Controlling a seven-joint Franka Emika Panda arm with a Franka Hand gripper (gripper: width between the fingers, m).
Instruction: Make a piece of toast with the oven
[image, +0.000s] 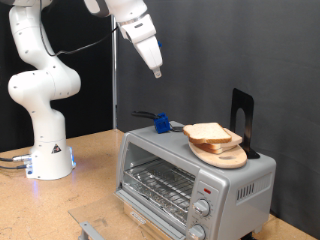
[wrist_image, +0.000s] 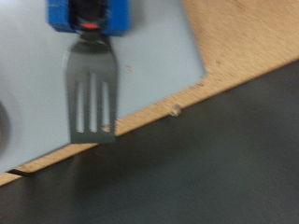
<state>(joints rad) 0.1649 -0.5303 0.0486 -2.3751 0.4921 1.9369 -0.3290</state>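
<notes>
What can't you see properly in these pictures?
- Claw: exterior view, too small to tell open or shut.
- Spatula: wrist view, blurred, handle cut off by the top edge.
- Oven: exterior view, bottom cut off by the edge.
- Bread: slices overlap, count unclear.

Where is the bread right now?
In the exterior view, the bread sits on a round wooden board atop the oven, at its right end.
</notes>
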